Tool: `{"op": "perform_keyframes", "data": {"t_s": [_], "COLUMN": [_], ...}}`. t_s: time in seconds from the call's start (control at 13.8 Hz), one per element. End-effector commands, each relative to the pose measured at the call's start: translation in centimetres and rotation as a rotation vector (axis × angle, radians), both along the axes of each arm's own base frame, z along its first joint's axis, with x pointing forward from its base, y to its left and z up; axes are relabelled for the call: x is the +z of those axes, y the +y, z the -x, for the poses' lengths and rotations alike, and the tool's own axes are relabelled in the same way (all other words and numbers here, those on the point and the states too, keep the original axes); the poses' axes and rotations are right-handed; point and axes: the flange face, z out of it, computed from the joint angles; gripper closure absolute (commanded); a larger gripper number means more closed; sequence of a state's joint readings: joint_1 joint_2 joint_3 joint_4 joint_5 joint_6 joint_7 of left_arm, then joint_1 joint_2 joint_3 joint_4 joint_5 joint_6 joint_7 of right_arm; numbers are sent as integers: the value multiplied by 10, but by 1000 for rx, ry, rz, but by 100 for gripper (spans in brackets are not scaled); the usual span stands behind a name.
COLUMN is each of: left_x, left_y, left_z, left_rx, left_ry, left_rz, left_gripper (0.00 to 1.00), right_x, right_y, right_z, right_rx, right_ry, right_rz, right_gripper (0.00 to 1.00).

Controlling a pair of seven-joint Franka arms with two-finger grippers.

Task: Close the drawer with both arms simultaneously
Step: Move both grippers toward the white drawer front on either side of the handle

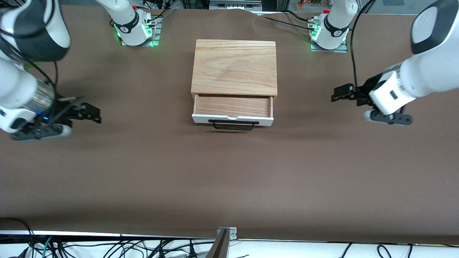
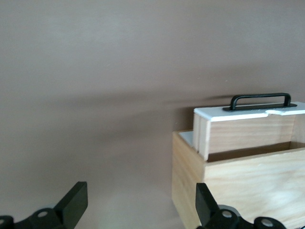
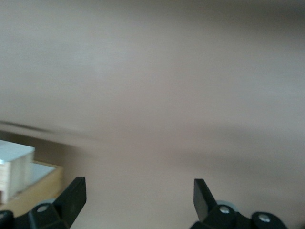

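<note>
The drawer (image 1: 233, 106) stands pulled out of the light wooden box (image 1: 235, 66) in the middle of the table, its white front panel and black bar handle (image 1: 233, 124) facing the front camera. My left gripper (image 1: 340, 92) is open and empty, over the cloth toward the left arm's end, well apart from the box. My right gripper (image 1: 91, 111) is open and empty, over the cloth toward the right arm's end. The left wrist view shows the drawer (image 2: 248, 125) and box side (image 2: 238, 188) beyond its fingers (image 2: 75, 200). The right wrist view shows a corner of the drawer (image 3: 16, 164).
Brown cloth (image 1: 229, 172) covers the whole table. The arm bases (image 1: 134, 27) (image 1: 331, 30) stand at the table's edge farthest from the front camera. A metal bracket (image 1: 226, 233) and cables lie along the nearest edge.
</note>
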State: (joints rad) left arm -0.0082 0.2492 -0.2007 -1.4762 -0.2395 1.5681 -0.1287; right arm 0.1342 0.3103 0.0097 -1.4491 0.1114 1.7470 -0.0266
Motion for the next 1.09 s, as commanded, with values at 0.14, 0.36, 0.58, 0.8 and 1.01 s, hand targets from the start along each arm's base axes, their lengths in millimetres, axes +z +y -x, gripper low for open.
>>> {"op": "perform_keyframes", "data": {"t_s": [0.14,0.36,0.58,0.8,1.01], "left_x": [-70,-123,-159,-189,-218], "left_y": [-98,-154,-180,-194,-216], "left_z": [-29,-26,-25,-21,-11], "left_rx": [-102,-139,-150,-162,-182], "left_ry": [-44,-25,-20,5,20], "left_rz": [56,100,112,109,107], "left_gripper": [0,0,0,0,0], "right_x": [-58,-93,-129,-157,-175], "right_y": [59,113,152,188,216], "right_z": [-20,-30,-39,-37,-27], "right_rx": [-16,34,34,26,10], "right_ry": [10,-12,-14,-23,15], "right_rz": [-163,-191,-249,-311,-371], "right_gripper": [0,0,0,0,0]}}
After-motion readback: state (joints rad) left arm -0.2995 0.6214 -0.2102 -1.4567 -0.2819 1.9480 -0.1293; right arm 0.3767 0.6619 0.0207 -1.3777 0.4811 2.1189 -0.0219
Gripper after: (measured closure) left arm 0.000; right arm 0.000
